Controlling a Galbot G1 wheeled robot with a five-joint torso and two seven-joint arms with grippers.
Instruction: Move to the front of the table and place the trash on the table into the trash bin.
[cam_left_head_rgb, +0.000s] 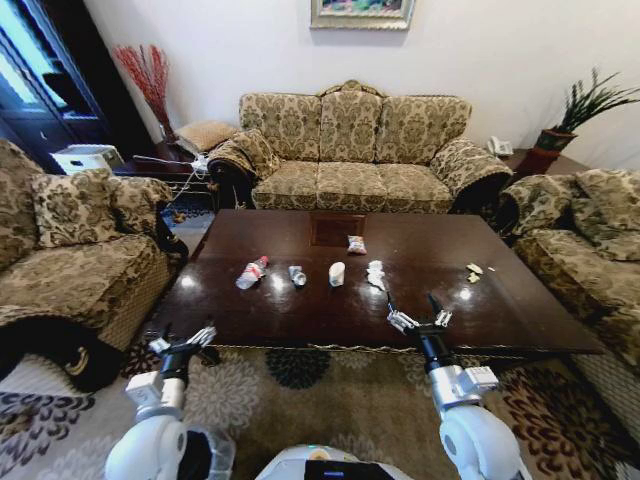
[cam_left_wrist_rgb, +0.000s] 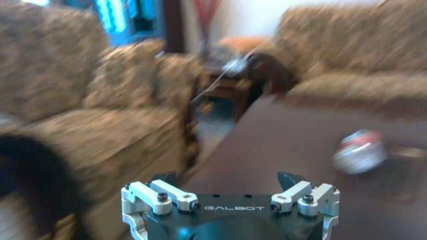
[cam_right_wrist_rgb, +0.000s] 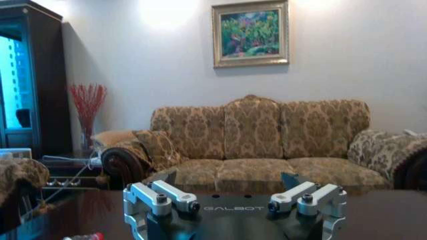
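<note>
Your robot faces the dark bench (cam_left_head_rgb: 300, 310), where the trash lies in a row: bottle (cam_left_head_rgb: 252, 272), cup (cam_left_head_rgb: 337, 273), tissues (cam_left_head_rgb: 376, 275), scraps (cam_left_head_rgb: 474, 270). Your left hand (cam_left_head_rgb: 187, 343) hovers at the near-left corner, your right hand (cam_left_head_rgb: 420, 319) over the near edge, both spread wide, holding nothing.

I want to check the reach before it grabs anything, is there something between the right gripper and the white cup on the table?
Yes, there is. The right gripper, open, hovers over the table's near edge, and the white cup stands farther in and toward the robot's left, with crumpled tissues between them. The crumpled tissues lie across that line.
</note>
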